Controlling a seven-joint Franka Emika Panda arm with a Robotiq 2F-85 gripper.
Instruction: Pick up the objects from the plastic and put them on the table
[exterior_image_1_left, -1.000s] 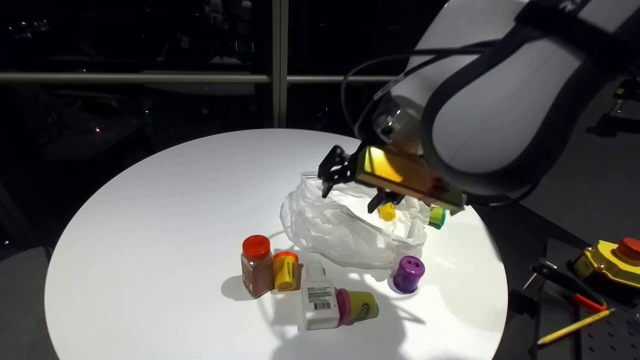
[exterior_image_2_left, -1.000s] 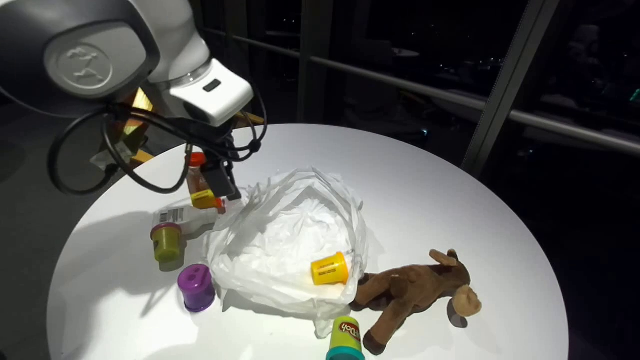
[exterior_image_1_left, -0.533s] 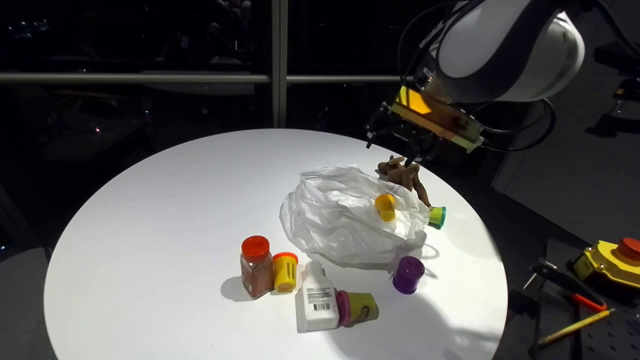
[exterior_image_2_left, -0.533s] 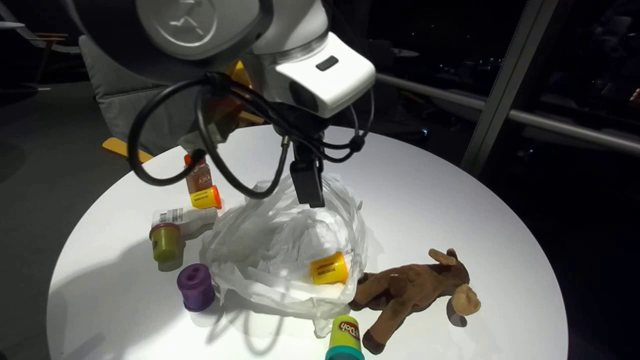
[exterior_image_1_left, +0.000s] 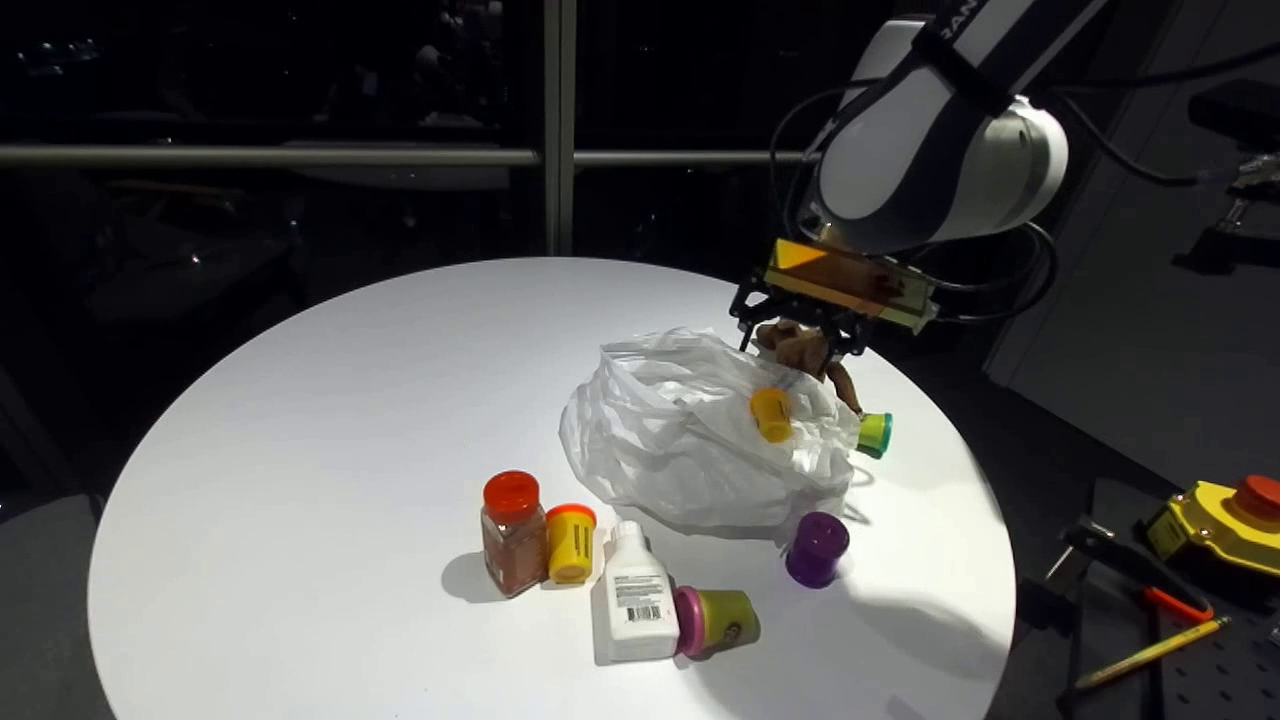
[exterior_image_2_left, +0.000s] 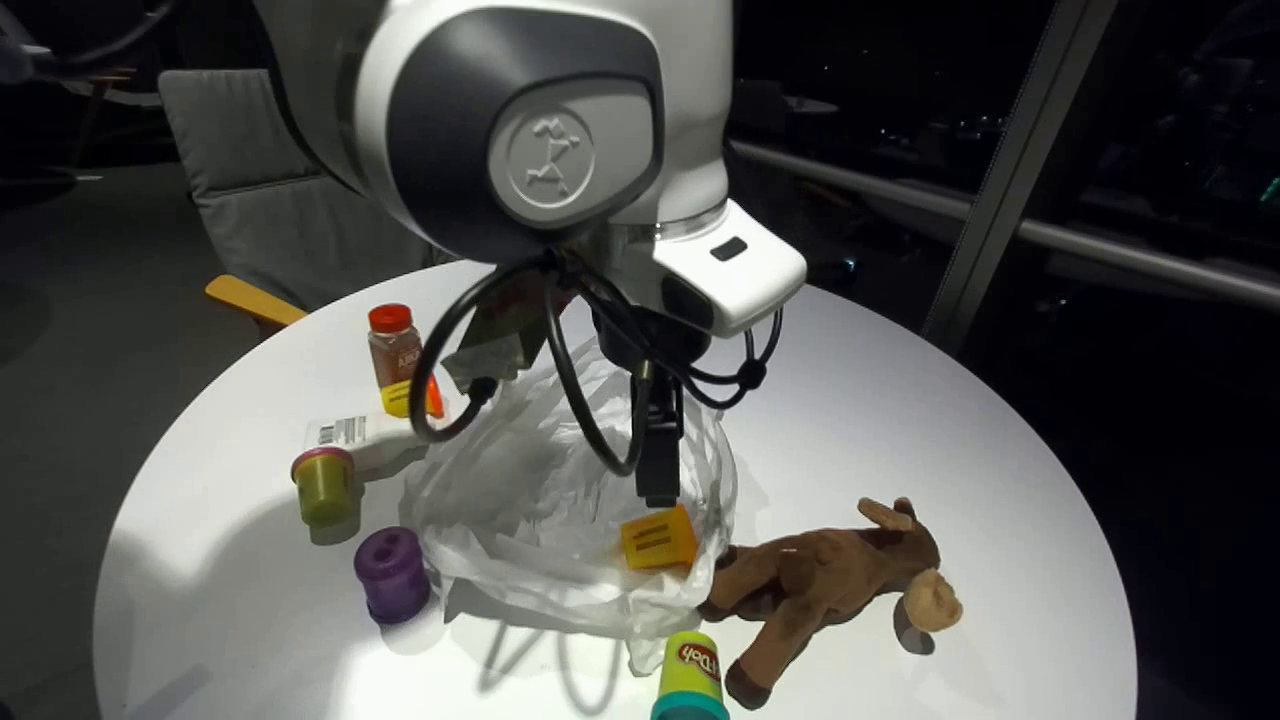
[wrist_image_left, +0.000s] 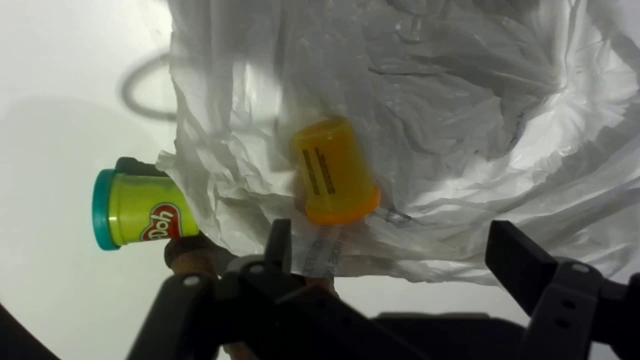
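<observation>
Jaws spread wide; yel tub (wrist_image_left: 337, 170) below 'em & apart, off-ctr, in plastic bag (wrist_image_left: 450, 165)

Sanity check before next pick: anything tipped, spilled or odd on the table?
White bottle lies on its side on the table; a bottle normally stands. Pink-lidded tub beside it is also on its side. May just be how they were put down. No spill visible.

You will find a yellow tub (wrist_image_left: 332, 167), orange lid (wrist_image_left: 345, 212) fitted, lying on its side inside the white plastic bag (exterior_image_2_left: 520, 510), near the rim. Note that the bag is crumpled, mouth open, and rests on the round white table (exterior_image_1_left: 330, 420).
</observation>
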